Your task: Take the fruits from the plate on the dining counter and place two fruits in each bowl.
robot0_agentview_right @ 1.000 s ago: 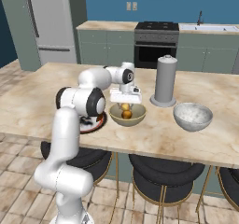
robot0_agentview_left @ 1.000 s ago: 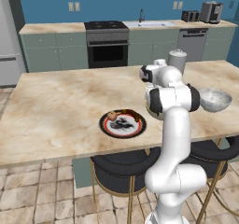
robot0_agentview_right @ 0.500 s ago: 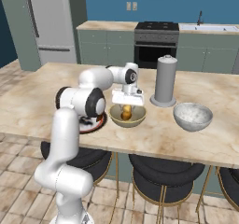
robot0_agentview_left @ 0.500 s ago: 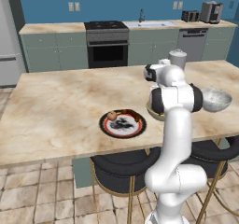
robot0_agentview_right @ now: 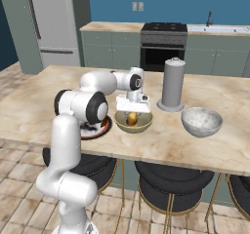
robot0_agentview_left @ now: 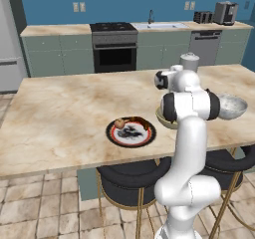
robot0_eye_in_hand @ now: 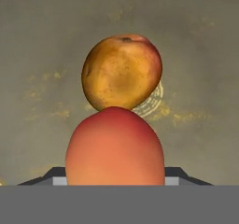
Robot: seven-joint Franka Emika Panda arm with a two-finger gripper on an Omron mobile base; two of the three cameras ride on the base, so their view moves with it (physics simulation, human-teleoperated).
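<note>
Lowering slightly since the earlier frame, the tool (robot0_agentview_right: pixel 132 109) is hovering over the olive-yellow bowl (robot0_agentview_right: pixel 133 122), clamped on a peach-pink fruit (robot0_eye_in_hand: pixel 115 146). A yellow-orange fruit (robot0_eye_in_hand: pixel 122 71) is lying inside the bowl below. The grey cylinder (robot0_agentview_right: pixel 173 84) is standing close beside, with the speckled bowl (robot0_agentview_right: pixel 201 121) further right. The plate (robot0_agentview_left: pixel 131 132) (arm hiding it partly in the right view) is holding two fruits on the surface (robot0_agentview_left: pixel 60 108).
</note>
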